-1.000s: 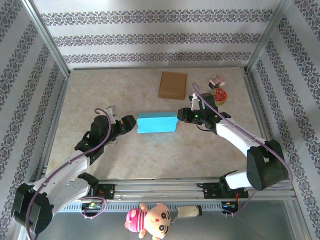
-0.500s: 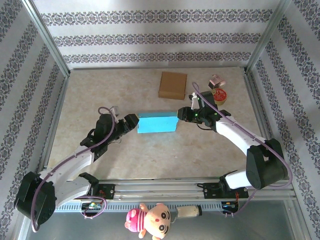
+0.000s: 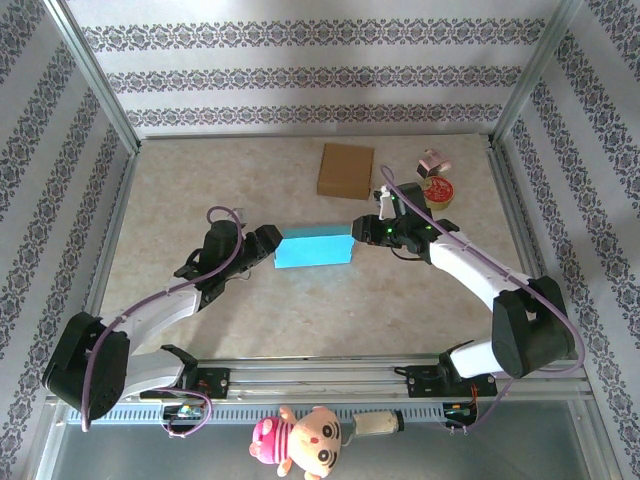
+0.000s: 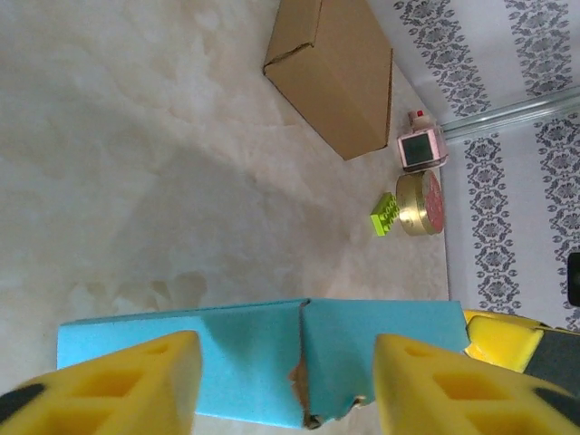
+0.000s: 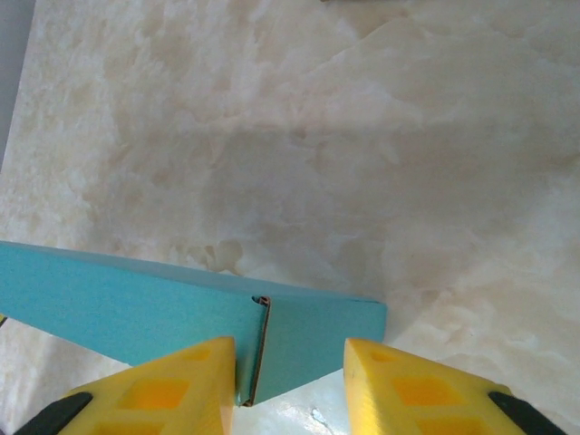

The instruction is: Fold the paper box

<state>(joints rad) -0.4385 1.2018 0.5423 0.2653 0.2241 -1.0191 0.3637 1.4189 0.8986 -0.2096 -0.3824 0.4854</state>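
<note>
Though paper box (image 3: pixel 314 246) plain blue, green tag (image 4: pixel 384 215) print illegible.

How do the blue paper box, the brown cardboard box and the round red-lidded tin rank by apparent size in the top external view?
Blue paper box and brown cardboard box: about alike, so unranked.
Round red-lidded tin: clearly the smallest.

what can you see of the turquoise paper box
The turquoise paper box is a long, flattened piece of matte card with a seam across it, torn at the seam's end. It is held above the marble-look table. The jaws of the right gripper clamp its right end; those of the left gripper straddle its left end, open.
</note>
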